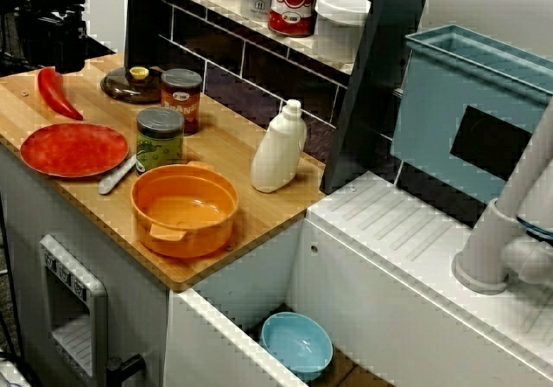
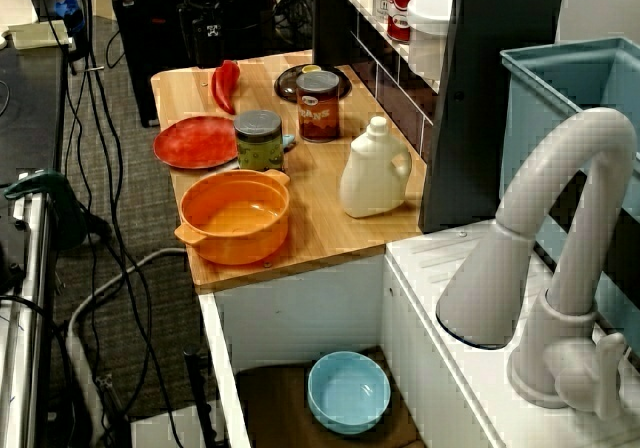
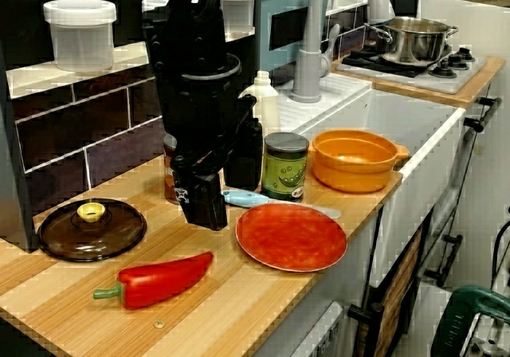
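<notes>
My black gripper (image 3: 223, 183) hangs low over the left end of the wooden counter (image 3: 239, 301), its fingers apart and nothing between them. In the view from above only its dark bulk (image 1: 54, 33) shows at the counter's far left corner. Nearest to it are a dark glass lid (image 3: 92, 228) with a yellow knob, a red pepper (image 3: 159, 279) lying flat, and a blue-handled utensil (image 3: 247, 200). A red plate (image 3: 291, 236) lies just past the utensil. Behind the fingers stand a green can (image 3: 285, 166) and an orange-labelled can (image 1: 181, 98), which the arm mostly hides in the counter-level view.
An orange pot (image 1: 184, 210) sits near the counter's sink end, with a white bottle (image 1: 279, 149) beside it by the wall. A light blue bowl (image 1: 296, 344) lies in the sink. A faucet (image 2: 560, 218) and a blue rack (image 1: 471, 102) stand beyond. Jars line the tiled shelf.
</notes>
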Motion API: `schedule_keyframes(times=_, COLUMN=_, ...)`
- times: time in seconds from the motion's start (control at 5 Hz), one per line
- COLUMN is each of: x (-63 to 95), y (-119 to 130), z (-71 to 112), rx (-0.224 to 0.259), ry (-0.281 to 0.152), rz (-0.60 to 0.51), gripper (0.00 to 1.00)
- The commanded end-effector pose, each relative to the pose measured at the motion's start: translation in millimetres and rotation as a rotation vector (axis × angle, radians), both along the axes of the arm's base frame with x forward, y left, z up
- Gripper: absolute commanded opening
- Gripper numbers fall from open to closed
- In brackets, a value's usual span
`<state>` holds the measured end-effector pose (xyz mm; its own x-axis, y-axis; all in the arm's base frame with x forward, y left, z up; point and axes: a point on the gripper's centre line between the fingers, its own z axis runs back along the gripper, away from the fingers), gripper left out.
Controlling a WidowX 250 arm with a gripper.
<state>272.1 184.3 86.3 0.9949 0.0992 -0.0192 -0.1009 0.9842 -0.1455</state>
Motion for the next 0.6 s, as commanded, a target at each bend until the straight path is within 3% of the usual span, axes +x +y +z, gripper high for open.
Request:
schedule_keyframes(times=0.0, x=0.0, y=0.0, z=0.0, rx=0.000, ry=0.000, rz=0.000, gripper=1.00)
schedule_keyframes(times=0.4, x=7.8, y=-14.2, z=18.1, rx=0.011, ry=0.021, rz=0.055, gripper=1.00)
